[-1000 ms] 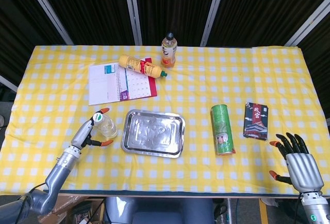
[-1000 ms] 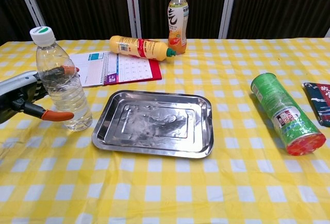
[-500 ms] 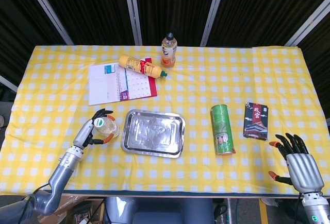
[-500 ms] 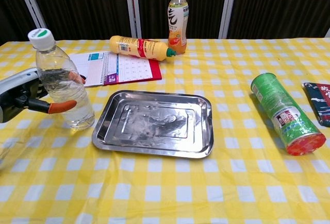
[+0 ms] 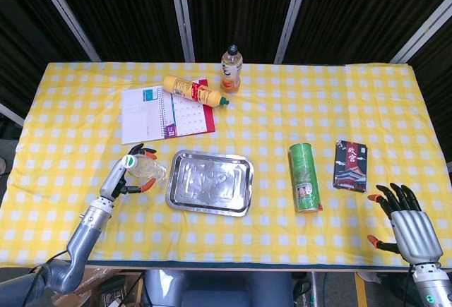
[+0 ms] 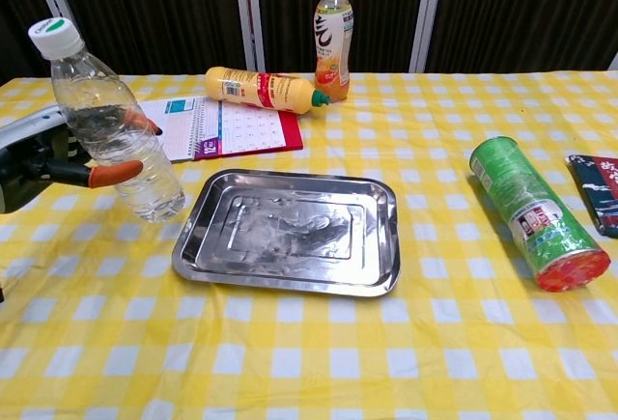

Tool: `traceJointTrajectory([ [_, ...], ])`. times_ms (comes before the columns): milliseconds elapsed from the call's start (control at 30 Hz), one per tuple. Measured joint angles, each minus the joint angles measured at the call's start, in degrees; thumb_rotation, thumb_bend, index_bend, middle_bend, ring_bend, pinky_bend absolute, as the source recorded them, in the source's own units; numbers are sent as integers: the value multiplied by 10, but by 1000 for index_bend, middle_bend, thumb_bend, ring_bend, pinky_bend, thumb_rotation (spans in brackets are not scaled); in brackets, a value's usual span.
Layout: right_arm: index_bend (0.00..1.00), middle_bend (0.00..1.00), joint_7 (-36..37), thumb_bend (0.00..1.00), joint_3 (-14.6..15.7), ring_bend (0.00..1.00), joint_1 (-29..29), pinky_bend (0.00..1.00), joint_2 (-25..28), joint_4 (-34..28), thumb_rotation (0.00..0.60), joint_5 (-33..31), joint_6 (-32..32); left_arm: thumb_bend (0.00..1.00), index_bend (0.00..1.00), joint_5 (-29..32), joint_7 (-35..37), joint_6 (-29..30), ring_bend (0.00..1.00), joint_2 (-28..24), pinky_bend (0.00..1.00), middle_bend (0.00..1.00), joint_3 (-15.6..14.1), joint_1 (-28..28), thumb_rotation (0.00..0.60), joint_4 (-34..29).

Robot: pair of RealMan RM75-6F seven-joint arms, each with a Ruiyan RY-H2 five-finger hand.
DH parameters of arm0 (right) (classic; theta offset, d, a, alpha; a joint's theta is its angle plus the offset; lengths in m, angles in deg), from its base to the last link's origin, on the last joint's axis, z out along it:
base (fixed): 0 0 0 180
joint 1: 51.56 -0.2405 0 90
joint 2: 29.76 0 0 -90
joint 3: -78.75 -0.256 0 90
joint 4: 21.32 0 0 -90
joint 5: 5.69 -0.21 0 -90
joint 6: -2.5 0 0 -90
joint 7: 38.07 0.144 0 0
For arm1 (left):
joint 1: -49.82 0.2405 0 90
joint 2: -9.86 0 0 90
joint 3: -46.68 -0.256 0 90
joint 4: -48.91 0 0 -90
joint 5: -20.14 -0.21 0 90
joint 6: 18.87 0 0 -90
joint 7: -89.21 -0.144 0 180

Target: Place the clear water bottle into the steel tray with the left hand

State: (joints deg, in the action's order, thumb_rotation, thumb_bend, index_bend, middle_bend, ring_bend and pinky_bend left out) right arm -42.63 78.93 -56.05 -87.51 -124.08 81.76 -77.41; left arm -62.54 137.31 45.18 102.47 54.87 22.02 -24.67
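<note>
My left hand (image 6: 43,154) grips the clear water bottle (image 6: 111,126), a plastic bottle with a white and green cap, and holds it tilted just above the cloth. In the head view the same left hand (image 5: 121,178) and bottle (image 5: 145,169) hang just left of the steel tray (image 5: 210,182). The tray (image 6: 288,230) lies flat with nothing in it, its left rim close to the bottle's base. My right hand (image 5: 409,222) hovers over the table's near right corner, fingers spread, holding nothing.
A green canister (image 6: 537,211) lies on its side right of the tray, beside a dark packet (image 5: 351,165). Behind the tray lie a notebook (image 6: 217,130), a yellow bottle on its side (image 6: 266,89) and an upright orange drink bottle (image 6: 332,27).
My left hand closed around the bottle, lifted it off the cloth and tilted it, cap leaning left, base toward the tray. The right hand stayed put.
</note>
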Motion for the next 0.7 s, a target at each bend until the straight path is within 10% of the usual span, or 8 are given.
traceJointTrajectory([
  [300, 268, 149, 0, 157, -1, 42, -1, 19, -1, 2, 600, -8, 5, 479, 504, 21, -54, -19, 0, -34, 0, 212, 25, -19, 600, -98],
  [700, 268, 149, -7, 157, 2, 42, -5, 19, -1, -2, 600, -9, 15, 483, 520, 124, -324, 45, 0, -123, 0, 221, 109, -18, 600, -367],
])
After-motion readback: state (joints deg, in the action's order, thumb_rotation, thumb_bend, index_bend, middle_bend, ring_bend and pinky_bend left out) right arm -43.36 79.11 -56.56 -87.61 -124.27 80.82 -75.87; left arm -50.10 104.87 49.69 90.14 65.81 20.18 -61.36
